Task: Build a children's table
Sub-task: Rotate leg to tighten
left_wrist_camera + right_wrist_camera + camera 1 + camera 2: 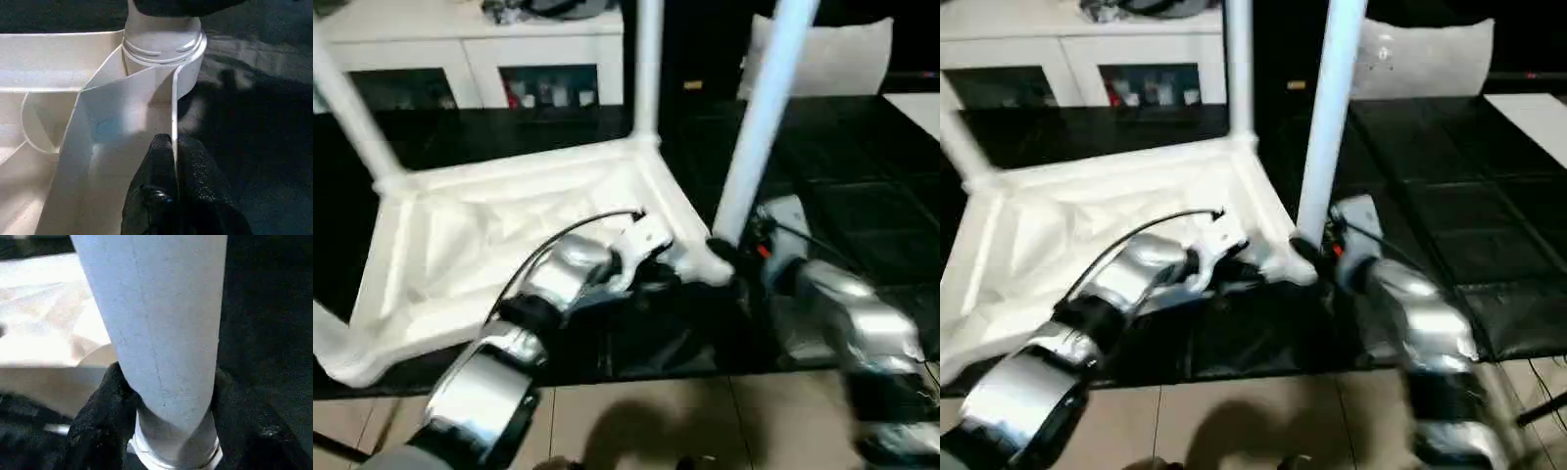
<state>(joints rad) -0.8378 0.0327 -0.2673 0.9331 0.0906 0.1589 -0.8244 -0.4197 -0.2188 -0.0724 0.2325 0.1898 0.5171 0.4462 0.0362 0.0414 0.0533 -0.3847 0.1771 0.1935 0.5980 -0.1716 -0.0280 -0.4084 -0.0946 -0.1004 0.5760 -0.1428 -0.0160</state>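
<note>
The children's table lies upside down on a black mat, its ribbed white top (480, 245) facing up. Two white legs stand in the far corners, one on the left (347, 108) and one on the right (648, 69). A third leg (759, 117) rises from the near right corner socket (164, 44). My right gripper (729, 257) is shut on this leg just above the socket, a black finger (100, 406) pressing on each side. My left gripper (173, 142) is shut on the thin rim wall (173, 103) of the top, right beside that same socket.
A white cabinet with glass doors (470, 59) stands behind the table. A white cushion-like object (832, 54) leans at the back right. The black mat (862, 166) stretches to the right, and tiled floor (656, 421) runs along the near edge under my forearms.
</note>
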